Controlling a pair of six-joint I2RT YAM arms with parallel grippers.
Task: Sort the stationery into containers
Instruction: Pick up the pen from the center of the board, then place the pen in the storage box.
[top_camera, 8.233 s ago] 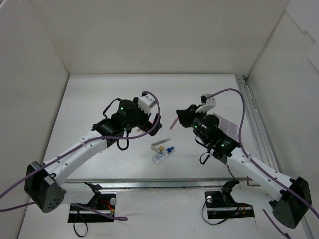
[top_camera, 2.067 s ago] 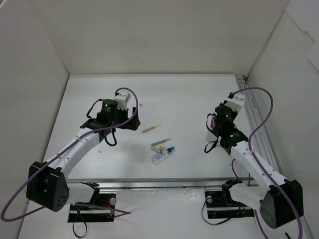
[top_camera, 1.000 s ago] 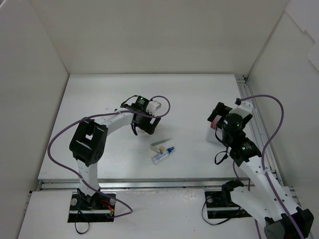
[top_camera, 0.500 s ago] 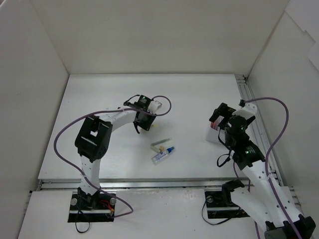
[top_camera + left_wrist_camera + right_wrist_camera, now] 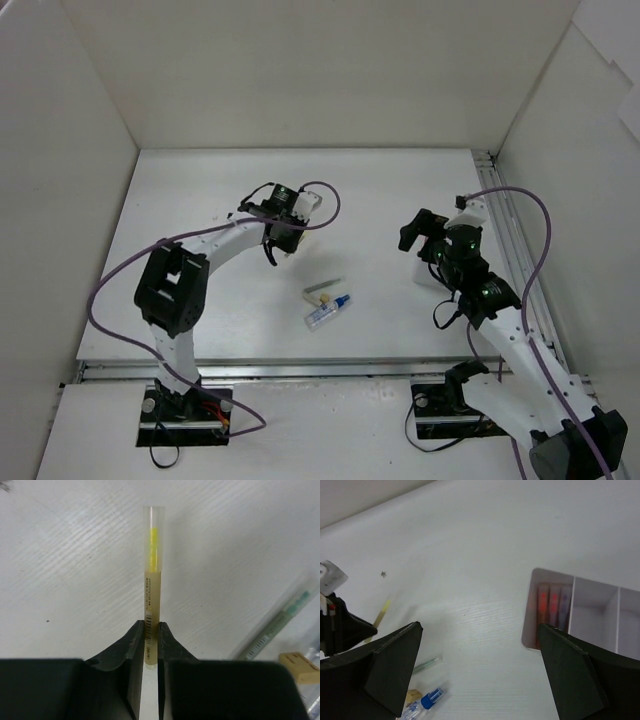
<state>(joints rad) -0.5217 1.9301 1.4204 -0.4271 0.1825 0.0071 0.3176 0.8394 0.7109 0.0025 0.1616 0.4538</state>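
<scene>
Yellow pen (image 5: 151, 580) is pinched by left gripper (image 5: 150, 628). Jaws are closed on its tail end, w/ most of the barrel + clear cap sticking out past the tips. Can't tell if it's off the table (image 5: 200, 200) yet.

Near it, toward table centre, lie grey-green pen (image 5: 276, 626), beige piece (image 5: 299, 660) and white tube w/ blue cap (image 5: 327, 312), all loose. Well apart on the right side sits the white divided box (image 5: 574, 602), w/ red, orange and purple pens (image 5: 550, 602) side by side in its left compartment. Right gripper (image 5: 479, 629) hangs beside the box, jaws wide open, holding nothing.

Risks, my read:
- Grip is at the very end, so the pen could pivot or droop in the jaws on a fast swing, maybe slip out.
- Box is across the table w/ the right arm next to it, so the arms could clash on the way over.
- Pen looks near as long as the compartment, so a skewed drop would leave it hung on the rim.

Vs 2.1 s ago: pen lay loose on the table w/ left gripper off to its left; now it's gripped. Vs 0.5 s ago: right gripper was over the box; now it's shifted off toward centre.
</scene>
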